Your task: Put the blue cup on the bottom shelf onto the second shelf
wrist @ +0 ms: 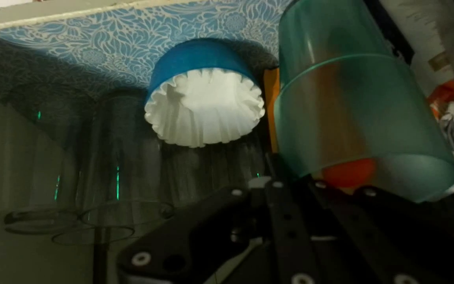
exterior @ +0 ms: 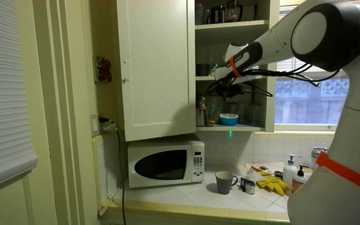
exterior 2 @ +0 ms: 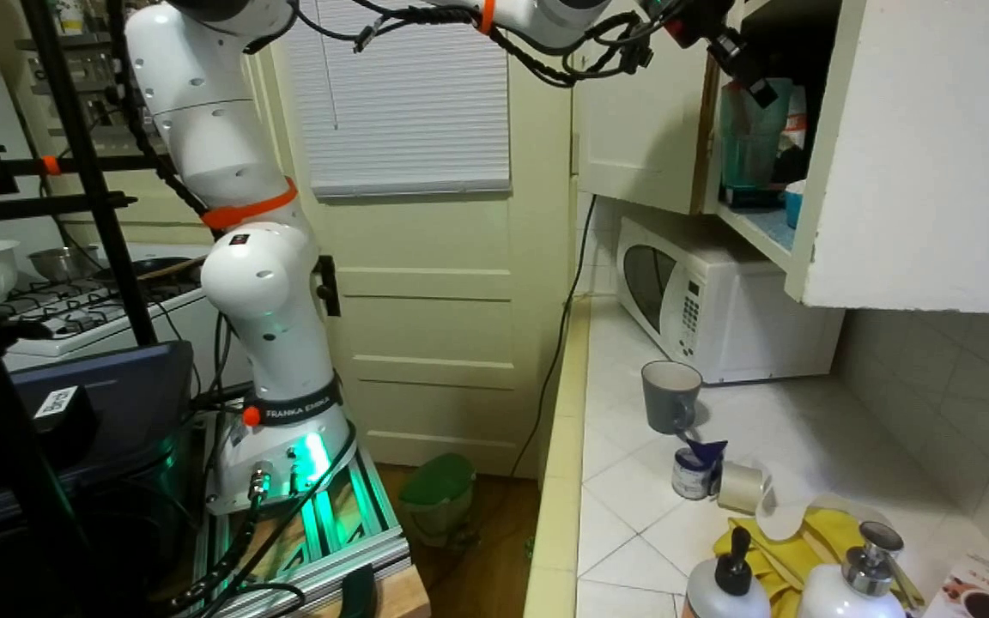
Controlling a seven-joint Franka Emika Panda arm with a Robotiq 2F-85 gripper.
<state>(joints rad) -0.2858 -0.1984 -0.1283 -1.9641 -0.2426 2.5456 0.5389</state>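
The white arm [exterior 2: 273,330] stands up from its base [exterior 2: 284,438] and bends strongly at the elbow [exterior: 327,34]. From there the forearm [exterior: 273,43] goes down in a moderate slope to the wrist [exterior: 222,74]. In an exterior view, the gripper [exterior 2: 759,88] points obliquely downward. In the wrist view, its fingers [wrist: 279,173] stand close together, although they are dark and difficult to distinguish.

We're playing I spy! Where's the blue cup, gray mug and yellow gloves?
Blue cup [wrist: 201,58], in the wrist view: outer wall.
Gray mug [exterior 2: 669,402], in an exterior view: outer wall.
Yellow gloves [exterior: 272,182], in an exterior view: crumpled middle.
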